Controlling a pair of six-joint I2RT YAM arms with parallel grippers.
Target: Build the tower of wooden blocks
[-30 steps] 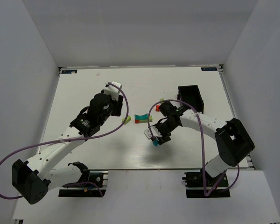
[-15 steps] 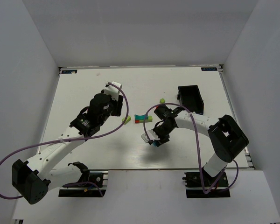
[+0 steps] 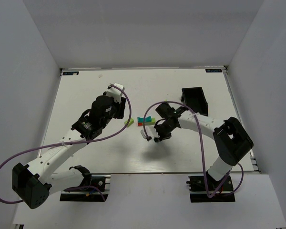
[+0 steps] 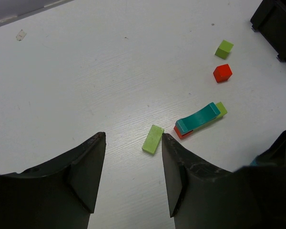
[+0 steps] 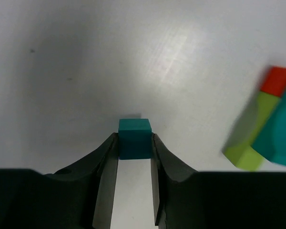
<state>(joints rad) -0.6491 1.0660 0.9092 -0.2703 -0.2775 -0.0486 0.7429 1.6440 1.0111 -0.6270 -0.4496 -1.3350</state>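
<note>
A low stack lies mid-table: a teal arch block resting on a red block and a lime block. My right gripper is just right of and nearer than the stack. It is shut on a small teal cube, held above the table. The stack shows at the right edge of the right wrist view. A flat lime block lies on the table just beyond my left gripper, which is open and empty.
A loose lime cube and a red cube lie beyond the stack; the right arm hides them in the top view. A black bin stands at the back right.
My right gripper has closed on the teal cube. The left arm has not moved.
</note>
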